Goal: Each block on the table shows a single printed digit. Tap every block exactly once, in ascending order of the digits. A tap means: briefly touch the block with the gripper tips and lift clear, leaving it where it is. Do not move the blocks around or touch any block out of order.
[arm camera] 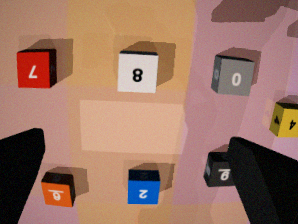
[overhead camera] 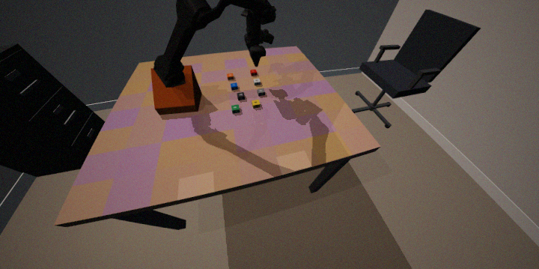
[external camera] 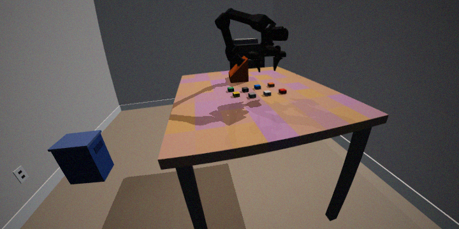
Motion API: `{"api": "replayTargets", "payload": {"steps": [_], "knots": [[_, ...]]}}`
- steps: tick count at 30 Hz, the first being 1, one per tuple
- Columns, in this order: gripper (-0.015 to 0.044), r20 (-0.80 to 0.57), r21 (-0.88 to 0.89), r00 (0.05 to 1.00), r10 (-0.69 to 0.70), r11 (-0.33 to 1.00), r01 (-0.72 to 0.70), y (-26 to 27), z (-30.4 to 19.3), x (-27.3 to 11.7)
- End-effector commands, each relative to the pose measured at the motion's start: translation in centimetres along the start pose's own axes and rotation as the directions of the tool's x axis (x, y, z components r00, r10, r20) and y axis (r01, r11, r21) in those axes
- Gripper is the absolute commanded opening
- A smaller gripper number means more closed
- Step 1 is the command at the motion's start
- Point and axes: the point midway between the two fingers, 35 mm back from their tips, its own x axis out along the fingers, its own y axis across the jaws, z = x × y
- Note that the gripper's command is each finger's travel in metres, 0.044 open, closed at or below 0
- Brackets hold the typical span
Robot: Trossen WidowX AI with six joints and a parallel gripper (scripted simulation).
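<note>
My gripper (overhead camera: 257, 64) (external camera: 266, 70) (arm camera: 137, 144) is open and empty, above the blocks. In the wrist view, the fingers flank the blue block, digit 2, below the white block (overhead camera: 257, 82) (external camera: 266, 93) (arm camera: 137, 72), digit 8. The red block (overhead camera: 253, 72) (arm camera: 35, 69) shows 7, the grey block (overhead camera: 260, 91) (arm camera: 234, 76) 0, the yellow block (overhead camera: 256, 103) (arm camera: 287, 121) 4. The orange block (overhead camera: 230, 76) (arm camera: 58, 191) and black block (overhead camera: 240, 96) (arm camera: 216, 170) show barred digits, 6 or 9, unclear. The green block's (overhead camera: 235, 108) (external camera: 231, 89) digit is unreadable.
The arm's orange base (overhead camera: 175, 95) (external camera: 241, 74) stands on the patterned table (overhead camera: 189, 153) (external camera: 211, 137), left of the blocks in the top view. Arm shadows cross the table. An office chair (overhead camera: 396, 74), a dark cabinet (overhead camera: 41, 115) and a blue bin (external camera: 81, 156) stand off the table.
</note>
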Motion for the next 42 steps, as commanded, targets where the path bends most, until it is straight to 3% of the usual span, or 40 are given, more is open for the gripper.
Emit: {"api": "replayTargets", "payload": {"steps": [1, 13, 19, 42], "knots": [[0.0400, 0.000, -0.005, 1.000, -0.005, 1.000, 0.005, -0.2, -0.1, 0.1], [0.0400, 0.000, -0.005, 1.000, -0.005, 1.000, 0.005, -0.6, 0.0, 0.1], [0.0400, 0.000, -0.005, 1.000, -0.011, 1.000, 0.011, -9.0, 1.3, 0.1], [0.0400, 0.000, -0.005, 1.000, -0.011, 1.000, 0.011, -9.0, 1.3, 0.1]]}}
